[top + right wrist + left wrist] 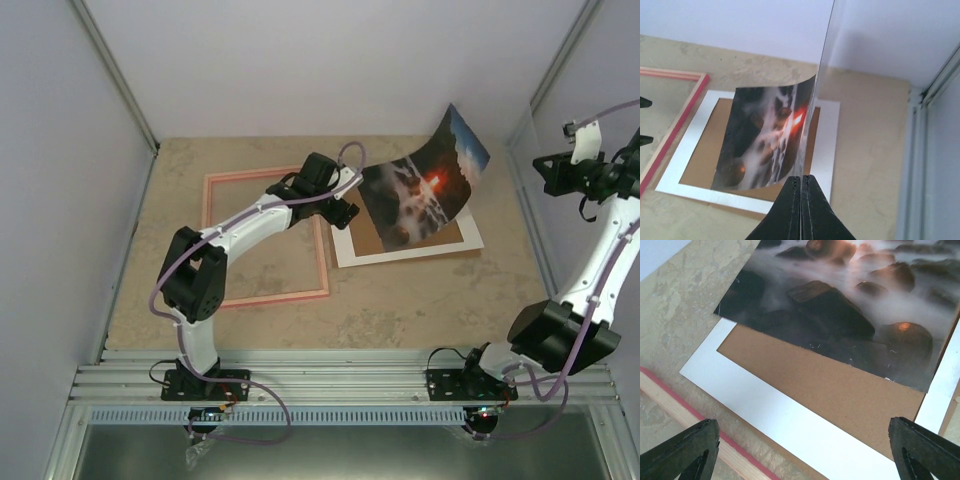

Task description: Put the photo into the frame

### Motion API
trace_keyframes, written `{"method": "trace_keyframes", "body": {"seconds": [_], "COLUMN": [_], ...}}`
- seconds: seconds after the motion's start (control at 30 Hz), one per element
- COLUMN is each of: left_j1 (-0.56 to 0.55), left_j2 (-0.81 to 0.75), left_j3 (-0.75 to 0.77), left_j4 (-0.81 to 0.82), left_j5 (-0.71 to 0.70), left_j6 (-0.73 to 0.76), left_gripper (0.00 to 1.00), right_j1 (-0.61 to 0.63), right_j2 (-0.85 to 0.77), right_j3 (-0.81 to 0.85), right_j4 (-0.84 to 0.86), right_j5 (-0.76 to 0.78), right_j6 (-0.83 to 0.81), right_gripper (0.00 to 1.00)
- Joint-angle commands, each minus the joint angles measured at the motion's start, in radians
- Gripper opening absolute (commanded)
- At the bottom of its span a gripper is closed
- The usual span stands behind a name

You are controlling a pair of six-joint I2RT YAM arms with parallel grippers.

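Observation:
The photo [420,195] curls upward: its lower left end rests on a brown cardboard sheet [840,390], and its upper right corner rises toward the right wall. My right gripper [802,200] is shut beyond that raised edge, with a thin clear film pinched between the jaws. The dark misty print [765,140] with its orange glow faces the left arm. The pink frame [250,176] lies flat at the left, with bare table inside it. My left gripper [807,455] is open well above the white mat's left border, beside the frame's rail [670,399], and holds nothing.
A white mat [400,255] lies on the cardboard under the photo, right of the frame. The enclosure's right wall and metal post [520,130] stand close behind the right gripper [545,165]. An aluminium rail [340,380] runs along the near edge.

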Motion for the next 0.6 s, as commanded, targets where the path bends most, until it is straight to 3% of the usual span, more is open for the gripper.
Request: {"method": "trace_keyframes", "body": {"seconds": [0.0, 0.33, 0.57], "left_j1": [0.003, 0.003, 0.013], "left_j2": [-0.064, -0.146, -0.213], "left_j3": [-0.027, -0.046, 0.052], "left_j4": [0.041, 0.062, 0.060], "left_j5": [0.005, 0.025, 0.082], "left_j6": [-0.014, -0.019, -0.030], "left_gripper": [0.95, 0.95, 0.99], "right_j1": [0.000, 0.000, 0.000], "right_j2": [-0.076, -0.201, -0.281], "right_j3": [0.047, 0.134, 0.149], "right_j4": [0.065, 0.190, 0.277], "right_j5": [-0.015, 0.079, 0.028], "right_j6": [-0.004, -0.129, -0.222], "right_gripper": [0.01, 0.01, 0.01]}}
